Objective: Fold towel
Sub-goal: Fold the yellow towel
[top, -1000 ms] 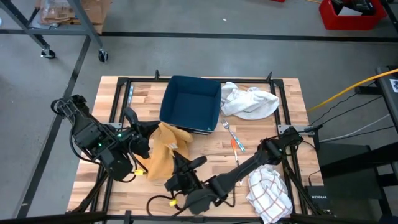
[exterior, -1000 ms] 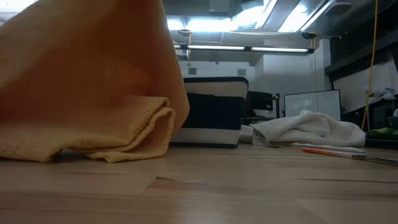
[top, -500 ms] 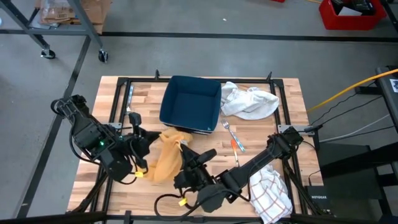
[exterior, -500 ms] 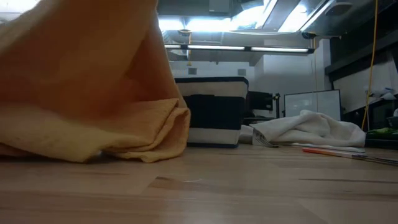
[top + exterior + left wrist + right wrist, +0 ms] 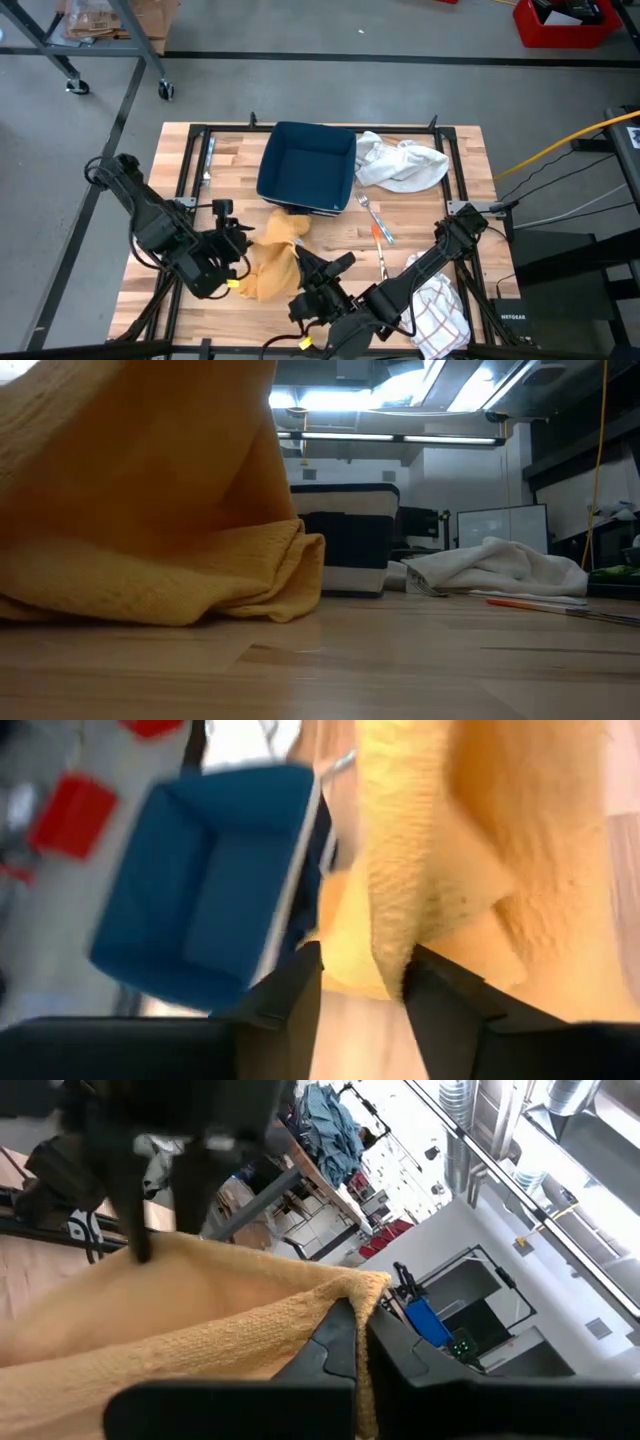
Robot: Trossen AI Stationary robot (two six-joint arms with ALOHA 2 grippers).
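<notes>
The yellow towel (image 5: 272, 262) hangs between both tools, its lower part on the bench (image 5: 420, 205). The right wrist view alone shows the right tool (image 5: 352, 1342) clenched on its edge; the left tool (image 5: 362, 982) stands parted, straddling a fold. Three cloths, one blue bin (image 5: 306, 166).

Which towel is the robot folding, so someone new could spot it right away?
Start at the blue bin near the table's far edge. Just in front of it, between both grippers, hangs the yellow towel. The white towel and checked towel lie to the right.
</notes>
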